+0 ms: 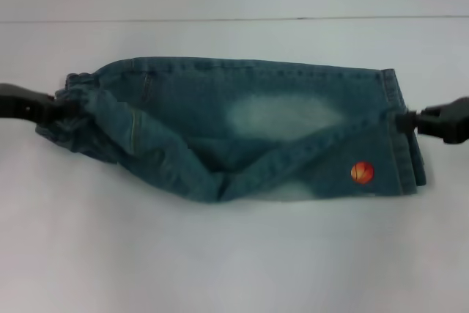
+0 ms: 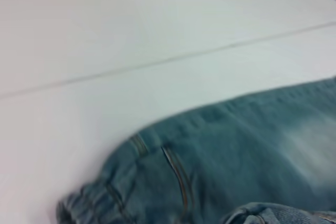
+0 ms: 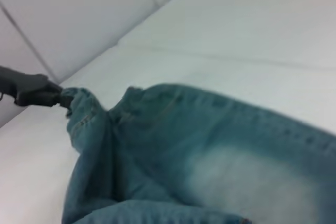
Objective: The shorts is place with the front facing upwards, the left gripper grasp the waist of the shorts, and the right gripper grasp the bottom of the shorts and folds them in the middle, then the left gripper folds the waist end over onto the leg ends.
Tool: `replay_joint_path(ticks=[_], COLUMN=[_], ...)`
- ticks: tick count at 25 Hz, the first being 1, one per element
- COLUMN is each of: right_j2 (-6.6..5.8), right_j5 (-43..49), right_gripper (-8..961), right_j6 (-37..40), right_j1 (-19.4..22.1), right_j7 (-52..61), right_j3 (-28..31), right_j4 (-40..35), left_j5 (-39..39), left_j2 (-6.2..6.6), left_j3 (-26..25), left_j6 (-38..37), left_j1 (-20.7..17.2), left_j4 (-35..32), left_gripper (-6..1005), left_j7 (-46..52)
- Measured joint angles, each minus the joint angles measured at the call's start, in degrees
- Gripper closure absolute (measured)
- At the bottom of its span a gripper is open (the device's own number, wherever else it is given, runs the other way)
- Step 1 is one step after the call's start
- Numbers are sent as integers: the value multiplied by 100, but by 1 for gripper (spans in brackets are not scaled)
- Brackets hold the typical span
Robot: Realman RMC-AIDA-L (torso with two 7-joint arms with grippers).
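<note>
Denim shorts (image 1: 242, 126) stretched lengthwise betw. two pincers over white table (image 1: 234, 262), folded along the middle, front fold sagging in a V toward the near edge. Left pincer (image 1: 53, 110) clamped shut on the ruffled waist of the shorts (image 1: 73, 97), gathered band bunched right at its tips; same grip seen far off in right wrist view, black pincer (image 3: 58, 97) biting the waist (image 3: 79, 108). Right pincer (image 1: 407, 122) closed on the bottom of the shorts (image 1: 399, 130), at the stitched hem edge, w/ orange basketball print (image 1: 362, 172) just beside and nearer the front than its tips. Far edge of the fold fairly straight, lying beyond the pincers; near edge slack, drooping midway betw. them. Bare white table on all sides of both pincers; thin seam line (image 1: 234, 19) running across well beyond the far edge of the cloth. Left wrist view: waist ruffles (image 2: 89, 203) and belt-loop stitching only, own fingers not visible.
</note>
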State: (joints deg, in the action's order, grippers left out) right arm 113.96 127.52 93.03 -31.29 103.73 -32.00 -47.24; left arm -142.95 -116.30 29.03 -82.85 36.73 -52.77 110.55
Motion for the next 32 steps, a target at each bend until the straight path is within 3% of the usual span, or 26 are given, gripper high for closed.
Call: replay_joint_path(ticks=[13, 21, 32], right_j2=[138, 285, 531], right_j5=[-358, -466, -445], right_gripper=[928, 927, 928], right_j6=[-1496, -2370, -2952], right_j1=[-42, -105, -196], right_j7=[-404, -537, -710], right_j3=[70, 75, -280], right_j4=[33, 57, 113], left_j5=[346, 383, 369], left_j2=[-349, -382, -463], left_j3=[121, 121, 315], left_j6=[1291, 2100, 2288], left_j1=[172, 260, 269], left_j4=[59, 500, 686], left_gripper=[935, 934, 932], left_j7=[-43, -33, -52])
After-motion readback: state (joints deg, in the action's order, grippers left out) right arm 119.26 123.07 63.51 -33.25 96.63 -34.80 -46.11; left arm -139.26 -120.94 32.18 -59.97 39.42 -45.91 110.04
